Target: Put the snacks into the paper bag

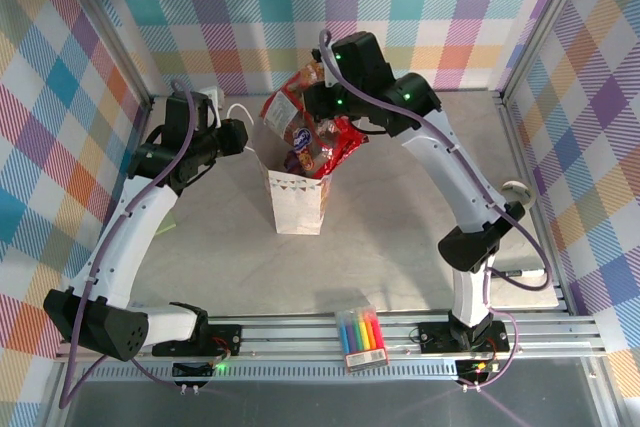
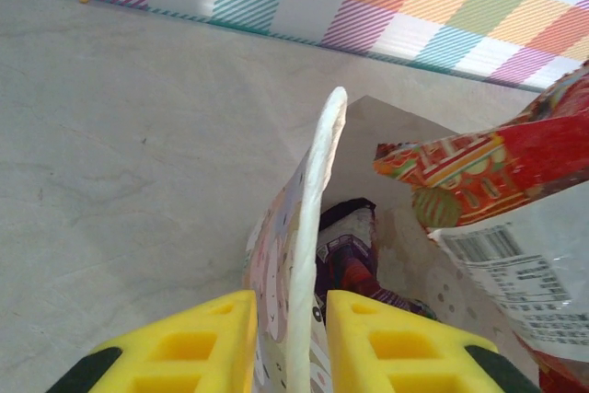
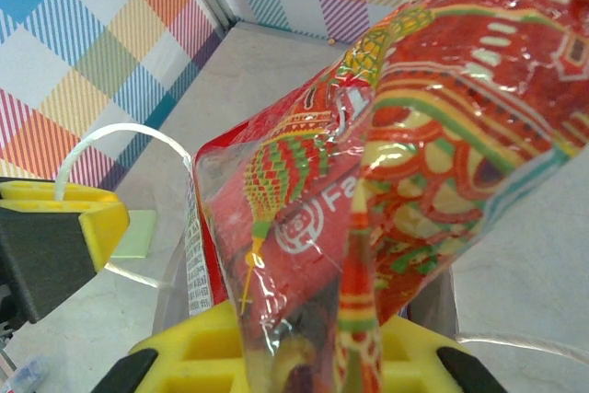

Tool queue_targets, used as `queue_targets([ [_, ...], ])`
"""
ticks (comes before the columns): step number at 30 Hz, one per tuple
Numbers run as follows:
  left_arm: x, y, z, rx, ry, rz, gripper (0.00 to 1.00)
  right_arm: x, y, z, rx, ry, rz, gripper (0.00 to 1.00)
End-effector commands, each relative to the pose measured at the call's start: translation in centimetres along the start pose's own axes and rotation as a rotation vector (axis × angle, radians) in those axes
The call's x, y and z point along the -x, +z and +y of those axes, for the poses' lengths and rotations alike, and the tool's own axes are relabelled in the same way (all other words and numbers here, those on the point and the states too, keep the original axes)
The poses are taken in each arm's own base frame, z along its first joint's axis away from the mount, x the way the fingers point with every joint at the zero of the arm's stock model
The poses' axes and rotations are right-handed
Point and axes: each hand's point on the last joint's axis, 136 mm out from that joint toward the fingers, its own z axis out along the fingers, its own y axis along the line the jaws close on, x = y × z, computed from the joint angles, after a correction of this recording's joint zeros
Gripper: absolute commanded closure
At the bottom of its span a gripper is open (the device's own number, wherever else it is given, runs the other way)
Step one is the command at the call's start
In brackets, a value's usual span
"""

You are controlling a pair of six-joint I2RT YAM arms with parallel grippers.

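Bag edge (image 2: 310, 209) loose in left tool (image 2: 292, 310), red snack (image 3: 433, 126) in right tool (image 3: 304, 333)

the red snack packet (image 3: 405, 154) shows white letters "fa" beside a round white logo (image 3: 296, 235), and its white back carries a barcode (image 2: 485, 246) with print too small to read.

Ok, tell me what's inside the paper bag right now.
Inside the paper bag: a purple packet, with a large red packet over the opening. The bag's bottom and anything beneath those packets are covered.
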Motion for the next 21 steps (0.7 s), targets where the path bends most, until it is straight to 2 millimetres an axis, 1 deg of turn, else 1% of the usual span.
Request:
queue_targets([
  [1,1.1,-0.9,-0.2,-0.016,-0.011,-0.022,0.73,3.3,-1.8,1.0,0.02,-0.019,-0.124,1.0],
  [6,1.2,-0.8,-0.1,-0.01,-0.009,-0.024,0.73,3.4,-1.9,0.9,0.01,-0.031,-0.122,1.0],
  [10,1.3,-0.6,-0.2,-0.016,-0.01,-0.022,0.73,4.2,-3.0,1.2,0.022,-0.018,-0.154,1.0],
  [14,1.3,-0.4,-0.3,-0.022,-0.012,-0.024,0.73,5.1,-4.3,2.2,0.077,0.029,-0.186,1.0],
  [16,1.3,-0.4,-0.4,-0.026,-0.014,-0.023,0.73,5.1,-4.2,2.4,0.088,0.049,-0.186,1.0],
  [19,1.3,-0.4,-0.6,-0.039,-0.016,-0.022,0.73,5.2,-3.8,2.2,0.079,0.088,-0.187,1.0],
  [21,1.2,-0.4,-0.6,-0.039,-0.016,-0.022,0.73,5.6,-3.7,2.8,0.115,0.114,-0.198,1.0],
])
